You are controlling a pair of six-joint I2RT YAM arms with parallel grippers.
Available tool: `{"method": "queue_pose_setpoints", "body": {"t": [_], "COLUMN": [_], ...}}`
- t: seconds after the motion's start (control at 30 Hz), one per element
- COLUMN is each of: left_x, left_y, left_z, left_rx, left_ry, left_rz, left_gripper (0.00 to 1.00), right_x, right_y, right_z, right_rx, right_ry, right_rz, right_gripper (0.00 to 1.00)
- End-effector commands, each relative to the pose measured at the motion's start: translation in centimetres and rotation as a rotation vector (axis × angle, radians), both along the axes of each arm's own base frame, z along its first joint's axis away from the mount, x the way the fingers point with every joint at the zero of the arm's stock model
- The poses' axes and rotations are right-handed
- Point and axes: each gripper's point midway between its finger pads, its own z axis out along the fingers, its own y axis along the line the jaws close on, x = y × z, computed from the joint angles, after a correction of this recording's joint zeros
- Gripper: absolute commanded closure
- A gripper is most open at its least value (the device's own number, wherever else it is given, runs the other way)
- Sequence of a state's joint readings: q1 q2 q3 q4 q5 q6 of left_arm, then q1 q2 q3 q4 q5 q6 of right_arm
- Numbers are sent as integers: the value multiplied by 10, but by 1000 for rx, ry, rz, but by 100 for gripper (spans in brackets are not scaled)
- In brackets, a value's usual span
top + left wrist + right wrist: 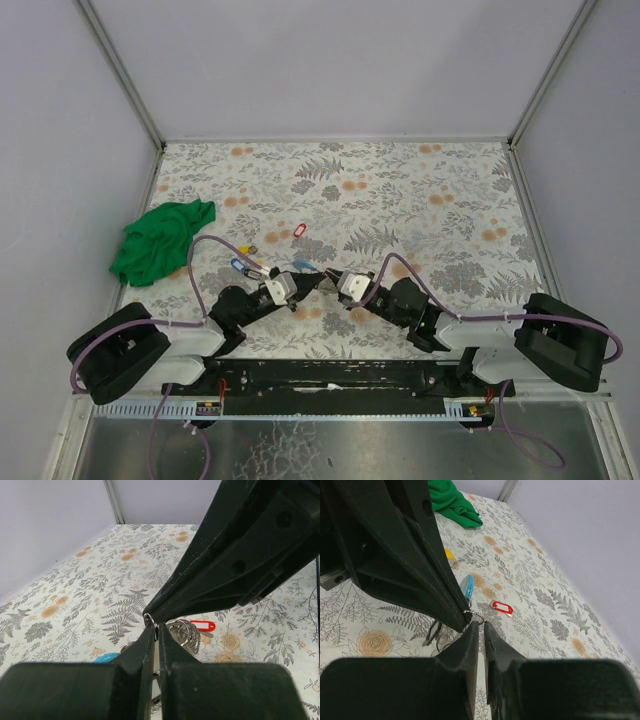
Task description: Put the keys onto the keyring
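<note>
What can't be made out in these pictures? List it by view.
Top view: the keys and the keyring are too small to sort out.
Left wrist: the right gripper blocks the view; which wire the left gripper pinches is unclear.
Right wrist: the left gripper hides most keys; the right gripper's hold is unclear.

Your table (420,180) wears a white cover printed with grey fern leaves and orange blossoms. The crumpled fabric cloth (160,242) is bright green. Among the small metal keys you see a red oblong plastic tag (502,608), a dark blue oblong tag (240,266) and a yellow tag (449,554). The thin keyring loop (467,586) is silver, beside a light-blue tag. The left pincer (156,629) and right pincer (481,625) are matt black. The arm cables (210,239) are purple and the walls (340,60) pale lilac-grey.
</note>
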State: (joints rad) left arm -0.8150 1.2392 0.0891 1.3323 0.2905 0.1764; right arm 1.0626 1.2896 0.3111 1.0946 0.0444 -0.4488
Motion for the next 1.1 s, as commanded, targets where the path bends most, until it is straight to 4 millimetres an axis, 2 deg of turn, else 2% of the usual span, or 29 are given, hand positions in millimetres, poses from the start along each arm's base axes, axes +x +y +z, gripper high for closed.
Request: {"method": "queue_pose_setpoints", "body": {"t": [0.0,0.23,0.37,0.53,0.83,0.93,1.0,1.07], "left_x": [-2,5,4,-2,-8,-9,-9,-10], "left_y": [1,16,27,32,34,33,31,30], "left_z": [33,23,25,31,33,32,30,30], "left_rx": [-87,-14,-44,-84,-102,-96,-90,-86], "left_ry": [-88,-124,-137,-159,-155,-154,-148,-148], "left_rz": [15,55,46,15,-52,-65,-75,-81], "left_gripper": [100,100,100,100,100,100,100,100], "right_x": [3,2,0,2,12,20,25,33], "right_y": [2,-26,-44,-63,-81,-90,-93,-98], "right_z": [36,43,31,12,-37,-58,-66,-73], "right_rx": [74,25,-32,-81,-127,-130,-99,-43], "right_ry": [-19,212,369,586,989,1070,1097,1121], "right_rz": [-28,-146,-242,-331,-349,-393,-416,-451], "right_gripper": [79,63,51,44,45,39,47,49]}}
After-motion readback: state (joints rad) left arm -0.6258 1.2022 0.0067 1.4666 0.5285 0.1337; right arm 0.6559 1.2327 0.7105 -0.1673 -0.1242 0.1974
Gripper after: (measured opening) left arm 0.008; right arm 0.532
